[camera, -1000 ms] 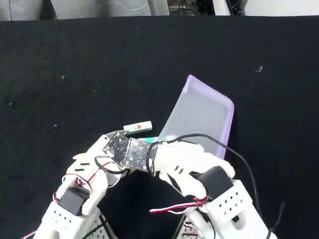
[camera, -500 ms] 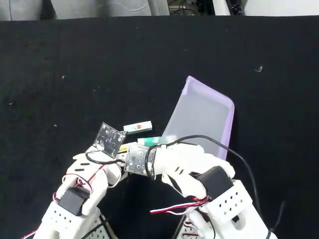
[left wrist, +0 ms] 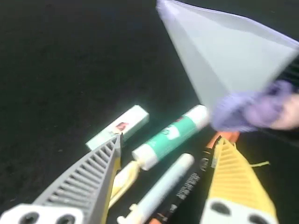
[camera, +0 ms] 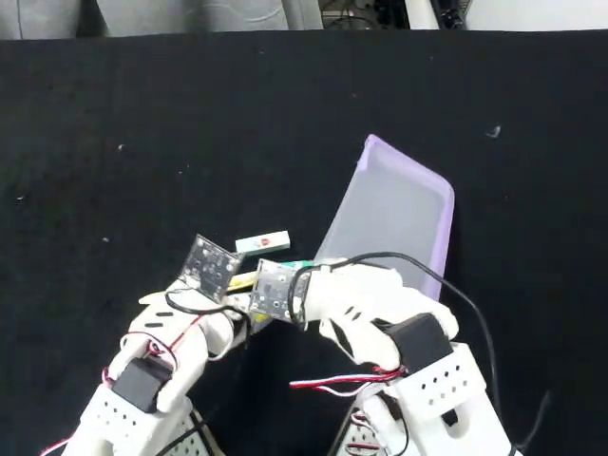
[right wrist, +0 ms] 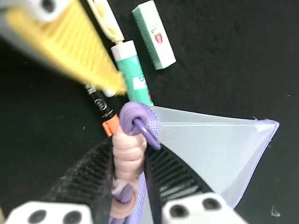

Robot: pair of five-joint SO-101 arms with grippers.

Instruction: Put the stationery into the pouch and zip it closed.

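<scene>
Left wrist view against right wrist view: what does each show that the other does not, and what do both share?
Left wrist view, not the right: the white pen at full length under the open left end effector. Right wrist view, not the left: the two black fingers of the right end effector closed on the purple tab of the pouch. Both: the pouch, glue stick, eraser, black-and-orange pen.

pouch [camera: 389,223]: translucent, purple trim | glue stick [left wrist: 170,135]: green-white | eraser [right wrist: 154,35]: mint-white | marker [right wrist: 110,125]: black, orange band | desk [camera: 142,123]: black
</scene>
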